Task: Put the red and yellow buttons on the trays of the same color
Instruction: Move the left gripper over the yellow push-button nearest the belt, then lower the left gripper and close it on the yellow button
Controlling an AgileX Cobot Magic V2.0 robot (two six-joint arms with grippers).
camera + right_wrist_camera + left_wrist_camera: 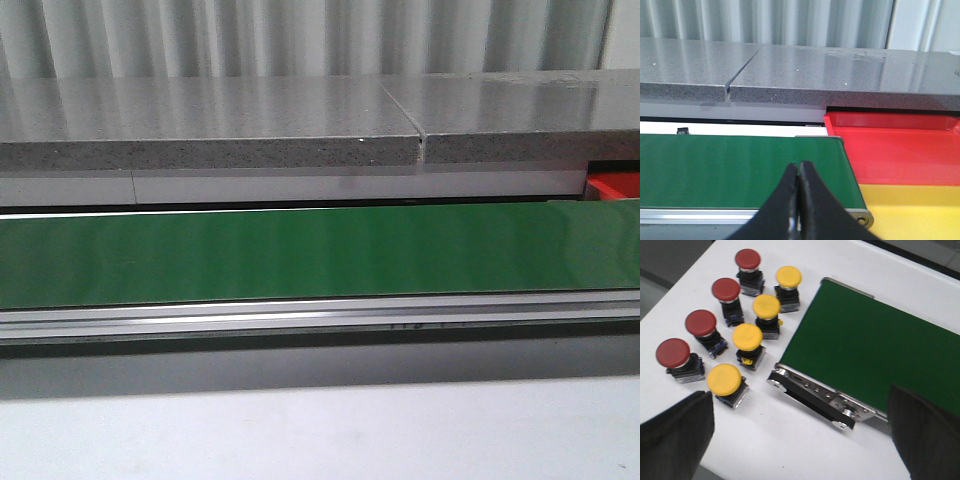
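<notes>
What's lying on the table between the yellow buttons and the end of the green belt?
Nothing: in the left wrist view, bare white table separates the yellow buttons from the green belt.

Speckled grey stone ledge (300,120), corrugated wall (300,35)

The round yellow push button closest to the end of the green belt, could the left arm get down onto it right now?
Probably yes: the nearest yellow push button stands uncovered, and the left end effector is open above it.

Matte black claw (799,200) fingers, tapered, smooth-surfaced
</notes>
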